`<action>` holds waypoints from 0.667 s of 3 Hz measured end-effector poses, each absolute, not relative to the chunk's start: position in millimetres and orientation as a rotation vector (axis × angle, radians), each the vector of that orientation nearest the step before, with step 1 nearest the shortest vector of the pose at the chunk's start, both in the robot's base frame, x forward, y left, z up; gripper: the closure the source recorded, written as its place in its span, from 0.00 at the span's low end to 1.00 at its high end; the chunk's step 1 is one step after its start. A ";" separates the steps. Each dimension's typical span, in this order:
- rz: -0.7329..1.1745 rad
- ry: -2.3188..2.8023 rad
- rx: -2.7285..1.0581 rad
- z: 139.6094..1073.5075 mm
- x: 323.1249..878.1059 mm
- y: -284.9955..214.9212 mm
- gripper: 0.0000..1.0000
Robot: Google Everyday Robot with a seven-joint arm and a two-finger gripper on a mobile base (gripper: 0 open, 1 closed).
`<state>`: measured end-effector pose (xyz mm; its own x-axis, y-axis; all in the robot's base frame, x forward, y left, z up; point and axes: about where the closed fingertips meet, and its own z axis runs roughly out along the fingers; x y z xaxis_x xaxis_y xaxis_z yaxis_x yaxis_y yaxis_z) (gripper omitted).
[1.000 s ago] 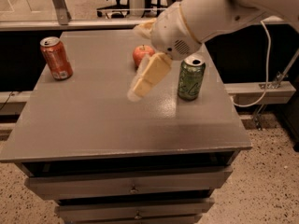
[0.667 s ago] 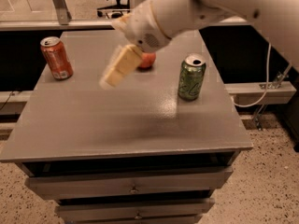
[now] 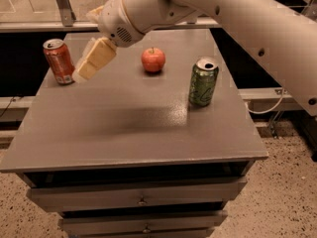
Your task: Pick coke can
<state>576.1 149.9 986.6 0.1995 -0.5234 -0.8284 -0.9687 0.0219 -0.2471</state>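
The coke can [image 3: 58,61] is red-orange with a silver top and stands upright at the far left of the grey tabletop [image 3: 133,133]. My gripper [image 3: 88,64] is cream-coloured and hangs above the table just right of the coke can, pointing down and left toward it. Its tip is close to the can's right side and apart from it. The white arm reaches in from the upper right.
A red apple [image 3: 153,59] sits mid-table toward the back. A green can [image 3: 203,82] stands upright to the right. The table has drawers below its front edge [image 3: 141,201]. A window ledge runs behind the table.
My gripper has swept left across the table, from beside the green can, past the apple, to just right of the coke can. The objects have not moved.
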 end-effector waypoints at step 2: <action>0.645 1.501 -1.477 958.6 619.0 152.5 0.00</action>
<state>619.0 152.5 958.6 0.1249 -0.4909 -0.8622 -0.9633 0.1481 -0.2239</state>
